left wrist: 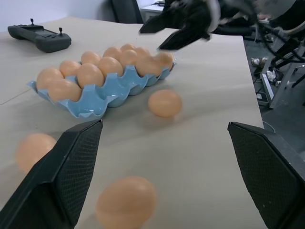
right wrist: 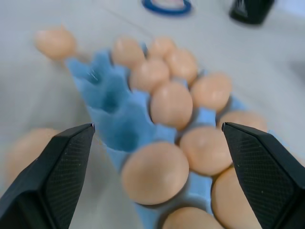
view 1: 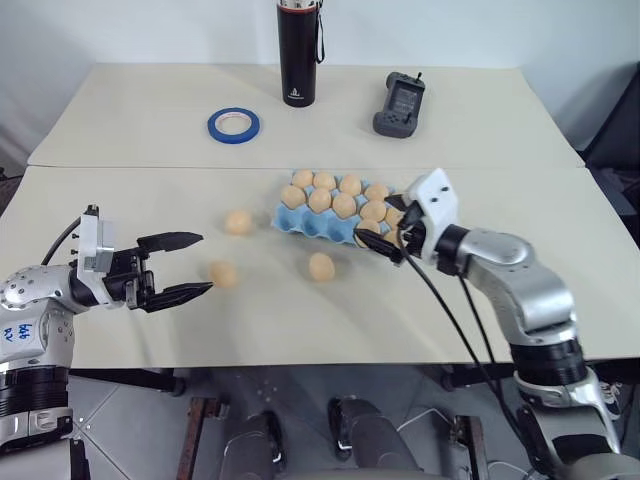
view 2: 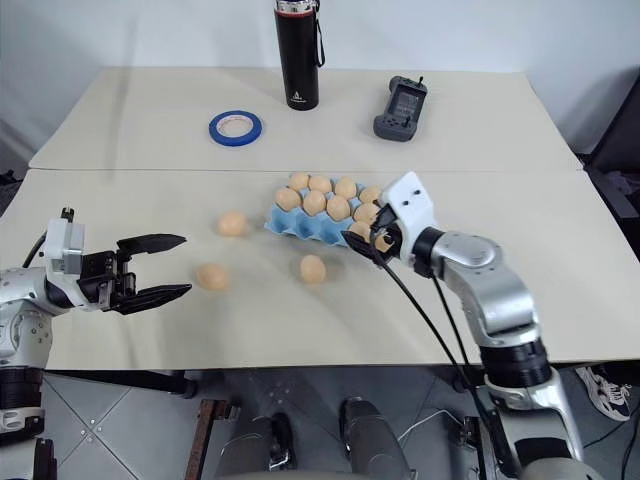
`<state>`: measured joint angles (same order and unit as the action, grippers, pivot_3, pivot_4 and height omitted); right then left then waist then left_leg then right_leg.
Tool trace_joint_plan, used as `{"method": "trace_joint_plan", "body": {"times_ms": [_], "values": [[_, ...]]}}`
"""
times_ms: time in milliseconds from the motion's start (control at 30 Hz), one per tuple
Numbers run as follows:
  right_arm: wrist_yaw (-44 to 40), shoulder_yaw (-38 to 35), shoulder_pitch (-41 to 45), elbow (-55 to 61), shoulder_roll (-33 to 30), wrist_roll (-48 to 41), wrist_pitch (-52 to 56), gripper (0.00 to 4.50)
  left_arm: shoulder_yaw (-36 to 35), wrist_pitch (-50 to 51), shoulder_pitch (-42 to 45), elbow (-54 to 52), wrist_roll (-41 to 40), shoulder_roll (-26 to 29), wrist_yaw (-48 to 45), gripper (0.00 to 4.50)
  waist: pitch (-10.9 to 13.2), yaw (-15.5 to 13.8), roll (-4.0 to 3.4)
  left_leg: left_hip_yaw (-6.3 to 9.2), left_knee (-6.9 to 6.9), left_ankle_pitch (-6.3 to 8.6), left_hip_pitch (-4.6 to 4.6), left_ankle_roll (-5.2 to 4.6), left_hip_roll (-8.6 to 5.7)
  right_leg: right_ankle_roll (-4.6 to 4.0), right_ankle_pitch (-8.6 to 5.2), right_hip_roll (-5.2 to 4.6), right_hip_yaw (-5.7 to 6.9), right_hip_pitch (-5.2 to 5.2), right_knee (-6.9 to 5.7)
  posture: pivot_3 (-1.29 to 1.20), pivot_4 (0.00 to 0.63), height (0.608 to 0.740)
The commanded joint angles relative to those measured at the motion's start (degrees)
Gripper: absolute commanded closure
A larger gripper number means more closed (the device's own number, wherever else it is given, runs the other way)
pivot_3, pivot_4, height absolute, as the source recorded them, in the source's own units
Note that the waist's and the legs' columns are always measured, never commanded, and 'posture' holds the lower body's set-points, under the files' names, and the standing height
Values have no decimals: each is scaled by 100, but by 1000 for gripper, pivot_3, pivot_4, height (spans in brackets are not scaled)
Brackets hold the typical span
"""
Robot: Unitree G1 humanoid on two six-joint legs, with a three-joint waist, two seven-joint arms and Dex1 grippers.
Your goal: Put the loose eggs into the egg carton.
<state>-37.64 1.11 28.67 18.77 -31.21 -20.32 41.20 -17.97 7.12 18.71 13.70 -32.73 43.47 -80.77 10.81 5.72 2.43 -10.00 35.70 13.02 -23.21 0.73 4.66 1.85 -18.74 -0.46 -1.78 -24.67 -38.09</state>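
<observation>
The egg carton (view 1: 335, 212) lies near the middle of the desk (view 1: 150, 130), a little toward its right edge, with tan eggs seated in most of its cups; the cups along its near-left side show bare blue. Three loose eggs rest on the desk outside it — one egg (view 1: 238, 222) just off the carton's left end, a second egg (view 1: 321, 266) in front of the carton toward the near edge, and a third egg (view 1: 223, 274) farther left, also toward the near edge.

The right gripper (view 1: 388, 240) hangs at the carton's near-right corner, fingers spread wide and holding nothing, its tips over the eggs seated there. The left gripper (view 1: 185, 265) is near the left part of the near edge, jaws wide and empty, pointing at the third egg, close to it but apart.

Toward the far edge stand a blue tape roll (view 1: 233, 124), a black bottle (view 1: 298, 52) and a dark handheld controller (view 1: 399, 103).
</observation>
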Motion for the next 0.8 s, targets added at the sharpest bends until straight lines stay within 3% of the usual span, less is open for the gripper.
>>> {"method": "trace_joint_plan", "body": {"times_ms": [33,333,533,800], "values": [[-578,-388,-586,677,-482,-447,-4,21,-147,-126,50,-19,-113,34,-21,0,-1,-39,1,0,-2,0,0,0,0,0,0,0,0,1,3,0,150,740],[-1399,-995,-2131,973,-1225,-871,-464,21,-217,-251,99,301,-70,126,-74,0,-2,-105,3,3,4,12,2,-18,-1,1,1,0,3,10,11,0,150,740],[-992,-366,-1551,1096,-768,-1027,-80,21,-286,-250,91,322,-82,187,-110,0,-3,-28,5,0,14,13,8,-29,3,-4,13,1,0,11,8,0,150,740],[-313,915,-672,397,261,-329,-253,21,-444,-184,-166,62,-142,245,-32,0,-6,-43,10,3,11,11,2,-20,4,-17,20,-4,6,8,12,0,150,740]]}}
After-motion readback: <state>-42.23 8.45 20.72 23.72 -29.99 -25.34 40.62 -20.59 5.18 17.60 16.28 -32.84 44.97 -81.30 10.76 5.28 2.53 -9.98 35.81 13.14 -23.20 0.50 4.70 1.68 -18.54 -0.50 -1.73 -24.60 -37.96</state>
